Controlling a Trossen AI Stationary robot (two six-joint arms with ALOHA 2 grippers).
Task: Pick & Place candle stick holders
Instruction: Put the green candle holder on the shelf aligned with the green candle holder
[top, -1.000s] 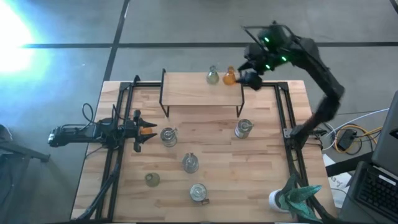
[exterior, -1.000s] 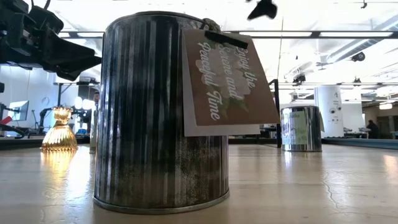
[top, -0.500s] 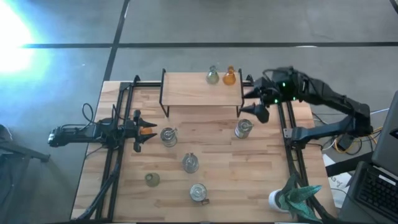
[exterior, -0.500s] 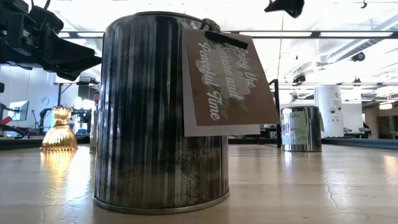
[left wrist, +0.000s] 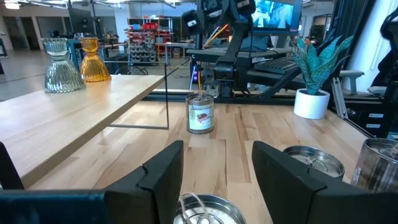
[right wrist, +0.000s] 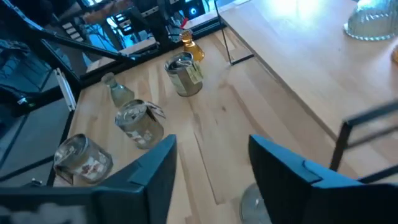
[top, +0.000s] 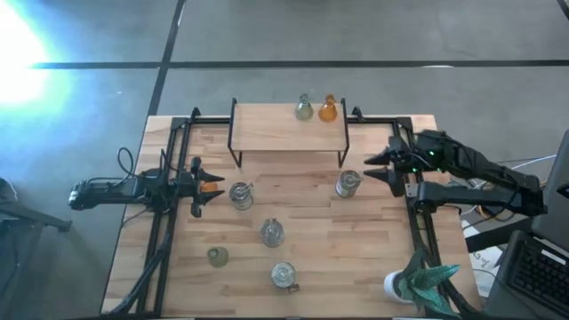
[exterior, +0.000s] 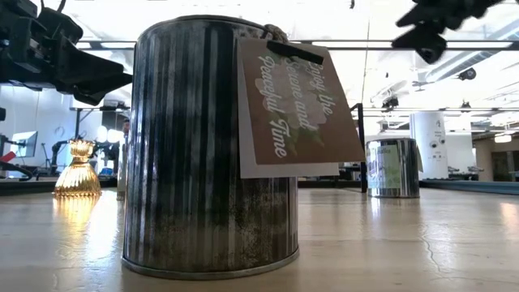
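On the raised wooden shelf (top: 284, 133) at the far side stand a pale green holder (top: 305, 108) and an amber holder (top: 328, 108). Several silvery jar holders stand on the table: (top: 348, 183), (top: 240, 193), (top: 271, 233). A second green holder (top: 217, 257) stands near the front left. Another amber holder (top: 211, 187) stands on the table under the fingertips of my left gripper (left wrist: 214, 174), which is open and level above it. My right gripper (top: 380, 165) hangs open and empty above the table, right of the rightmost jar.
A teal spiky plant on a white base (top: 427, 280) stands at the near right corner. Black frame rails (top: 412, 169) run along both table sides. In the low view, a tagged jar (exterior: 211, 146) fills the foreground. Bare wood lies between the jars and the shelf.
My right gripper has drawn back from the shelf's right end beside the amber holder, toward the table's right edge and near side, and sunk lower. Its arm has folded down. Its fingers stand closer together than before. The holders have not moved.
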